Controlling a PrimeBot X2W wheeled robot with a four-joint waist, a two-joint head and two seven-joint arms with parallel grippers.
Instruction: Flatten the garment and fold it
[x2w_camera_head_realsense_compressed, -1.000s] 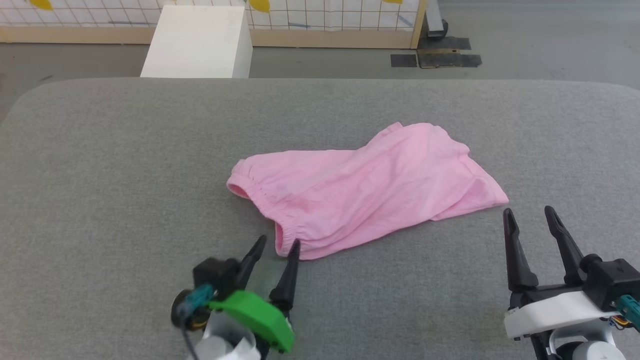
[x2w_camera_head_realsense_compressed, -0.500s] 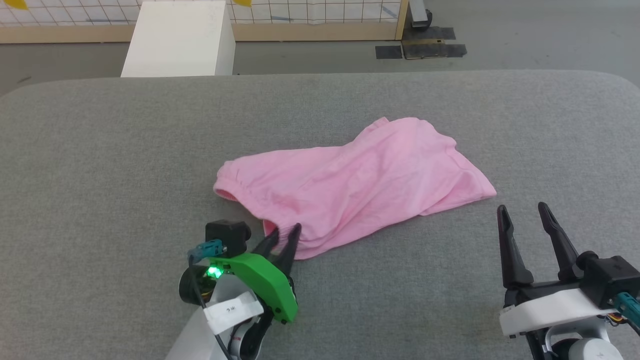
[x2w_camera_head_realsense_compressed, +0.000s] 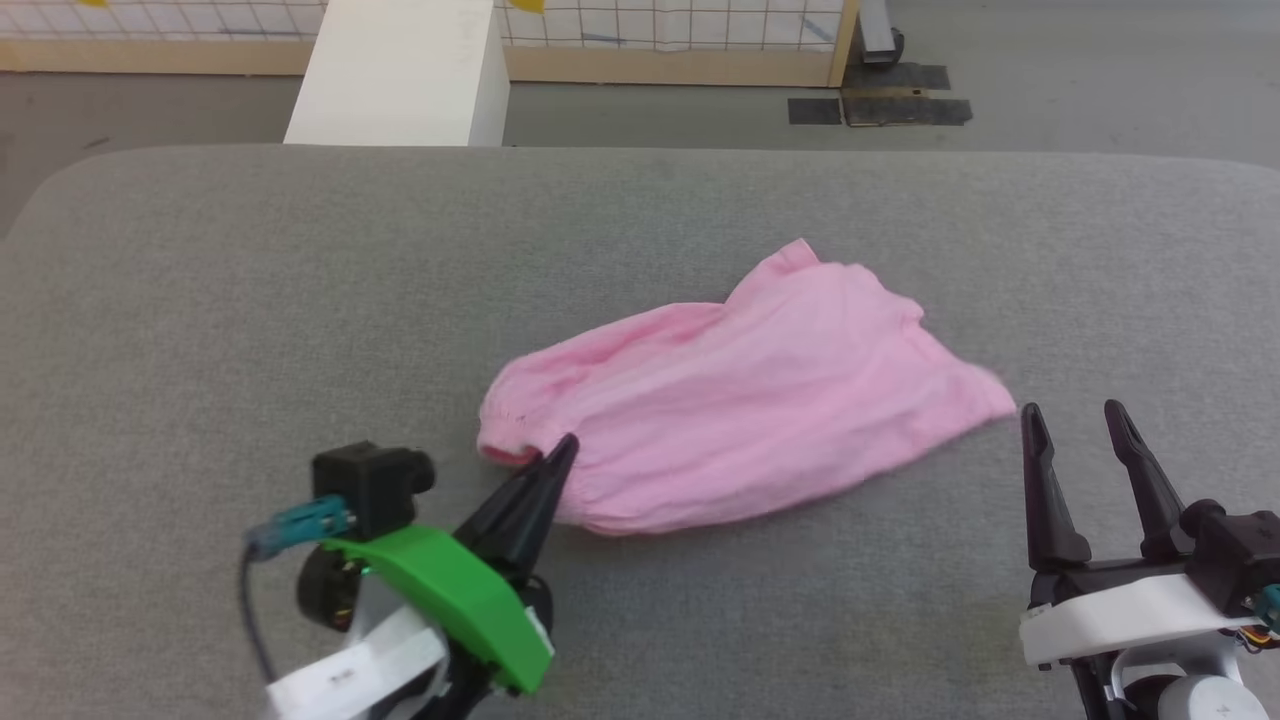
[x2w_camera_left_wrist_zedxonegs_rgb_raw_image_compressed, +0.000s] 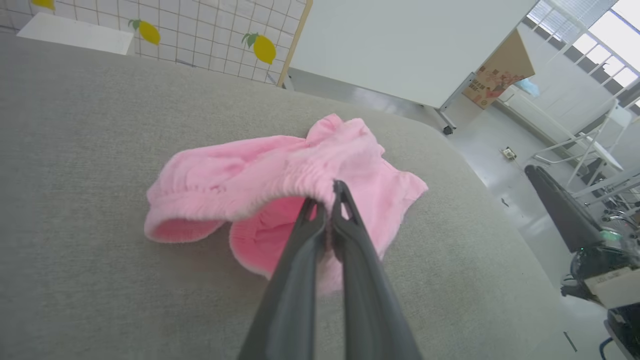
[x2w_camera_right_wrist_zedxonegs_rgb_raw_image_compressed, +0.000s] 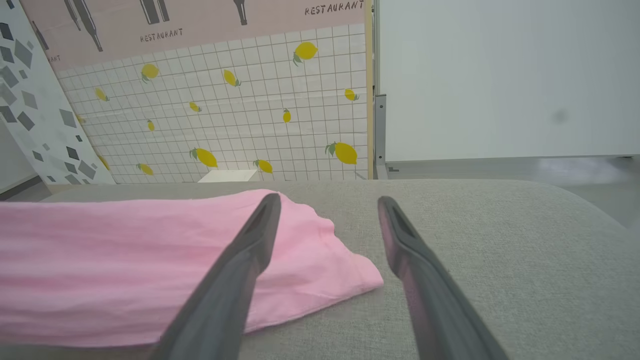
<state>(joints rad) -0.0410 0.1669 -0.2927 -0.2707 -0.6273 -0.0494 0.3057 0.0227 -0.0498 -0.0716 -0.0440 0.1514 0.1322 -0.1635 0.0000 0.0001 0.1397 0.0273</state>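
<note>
Garment (x2w_camera_head_realsense_compressed: 740, 400), pink and wrinkled, lies mid-worktop (x2w_camera_head_realsense_compressed: 200, 300). My left jaws are pressed together, clamped on its gathered elastic edge (x2w_camera_left_wrist_zedxonegs_rgb_raw_image_compressed: 280, 182) at the near-left end. My right jaws stand wide apart, holding nothing, just beside its right corner.

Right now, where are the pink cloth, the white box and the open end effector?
garment (x2w_camera_head_realsense_compressed: 750, 400), head view: cloth's middle.
white box (x2w_camera_head_realsense_compressed: 400, 70), head view: top face.
right end effector (x2w_camera_head_realsense_compressed: 1072, 407), head view: between fingertips.
</note>
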